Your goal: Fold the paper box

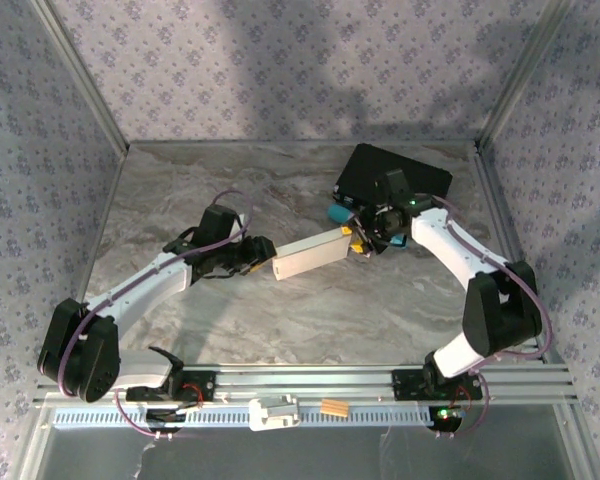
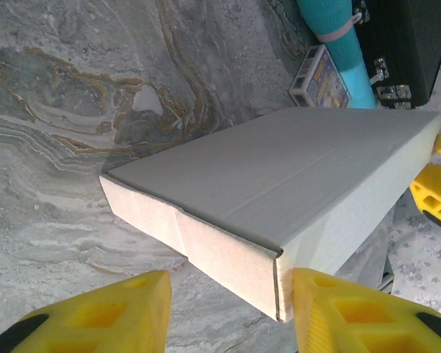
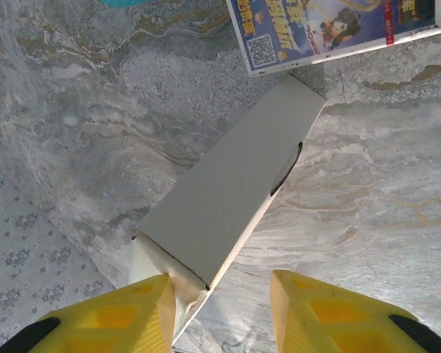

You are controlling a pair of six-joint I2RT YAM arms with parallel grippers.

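1. Right, the paper box (image 1: 315, 254) is closed up into a flat oblong with its flaps tucked in, so nothing inside can be seen. It lies mid-table, strung between the two arms.
2. The black case (image 1: 398, 176) sits shut at the far right, with a teal roll (image 1: 337, 212) and a patterned card packet (image 3: 338, 26) just beside it.
3. The left arm reaches in low from the left. The left tool (image 2: 231, 298) stands apart, the box's near corner between its yellow fingers, not pinched.
4. The right arm bends in from the right. The right tool (image 3: 220, 298) is apart too, one finger (image 3: 132, 316) right at the box's end flap and the other clear of it.
5. Bare table (image 1: 200, 200) opens to the left and along the near edge. The far right is crowded, with walls close behind.
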